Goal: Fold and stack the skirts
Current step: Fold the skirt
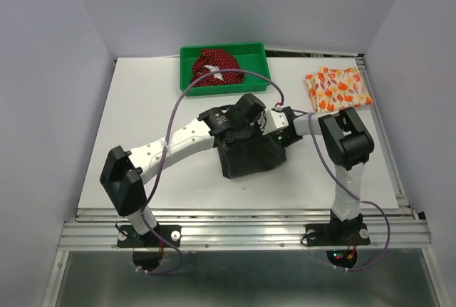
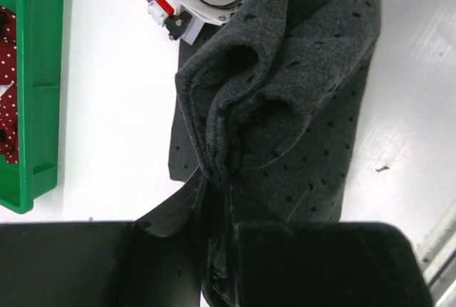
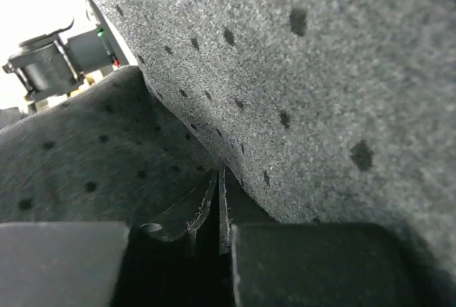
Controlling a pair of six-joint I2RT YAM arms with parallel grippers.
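Note:
The charcoal-grey skirt (image 1: 251, 156) lies bunched at the table's middle, its far edge lifted. My left gripper (image 1: 249, 116) is shut on that edge; in the left wrist view the gathered grey cloth (image 2: 285, 93) runs down between the jaws of the left gripper (image 2: 217, 232). Just right of it, my right gripper (image 1: 283, 125) is shut on the same skirt; in the right wrist view a thin cloth edge (image 3: 222, 200) is pinched between the jaws. The dark red dotted skirt (image 1: 211, 65) lies crumpled in the green tray (image 1: 258, 54). The orange-and-white skirt (image 1: 337, 87) lies folded at the back right.
The green tray (image 2: 35, 107) stands at the table's back, just beyond the two grippers. Purple cables arc over the arms. Metal rails run along the table's near and right edges.

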